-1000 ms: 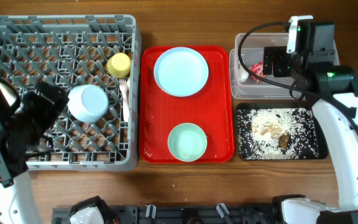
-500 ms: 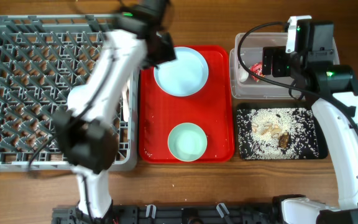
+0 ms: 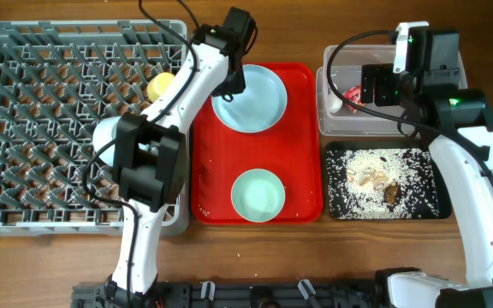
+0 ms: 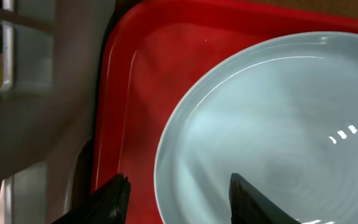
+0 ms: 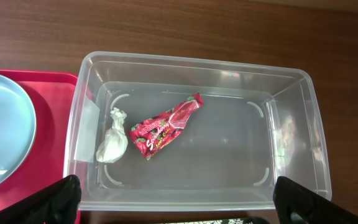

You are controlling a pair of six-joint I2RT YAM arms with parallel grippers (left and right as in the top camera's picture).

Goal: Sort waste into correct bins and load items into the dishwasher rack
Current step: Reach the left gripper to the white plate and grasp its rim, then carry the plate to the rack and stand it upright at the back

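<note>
My left fingers [image 4: 246, 194] gape open astride the rack-side rim of the light blue plate [image 4: 278, 124], which lies flat on the red serving tray [image 4: 129, 81]. I'd sink lower and pinch the lip squarely, then lift gently toward the dishwasher rack [image 3: 75, 27].

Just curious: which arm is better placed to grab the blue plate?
Left, probably. The left gripper, open, straddles the plate rim on the red tray; the right gripper hangs over the clear tub.
</note>
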